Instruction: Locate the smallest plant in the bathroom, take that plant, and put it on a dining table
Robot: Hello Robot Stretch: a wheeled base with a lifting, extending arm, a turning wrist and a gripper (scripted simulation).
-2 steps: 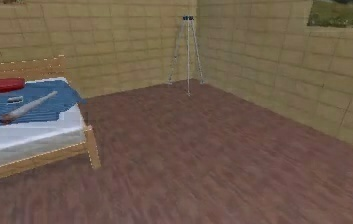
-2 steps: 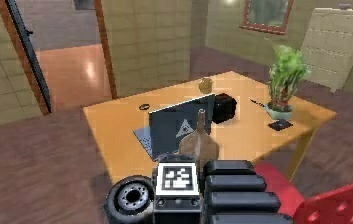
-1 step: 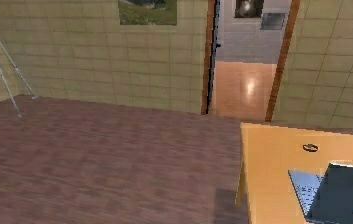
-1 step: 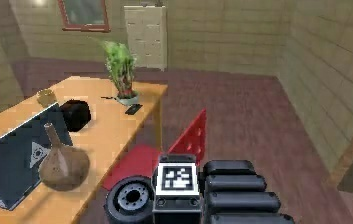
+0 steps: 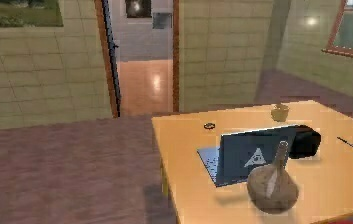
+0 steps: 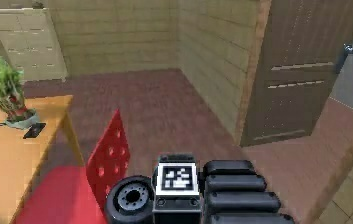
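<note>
gripper (image 6: 132,198) near red chair (image 6: 107,158) at wooden table (image 6: 14,172)

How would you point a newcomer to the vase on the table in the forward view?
Start at the wooden table in the forward view's lower right. At its near edge, in front of the laptop, stands the vase. It is grey-brown with a round belly and a thin neck, unlike the flat blue laptop, the low black object and the little cup farther back.
</note>
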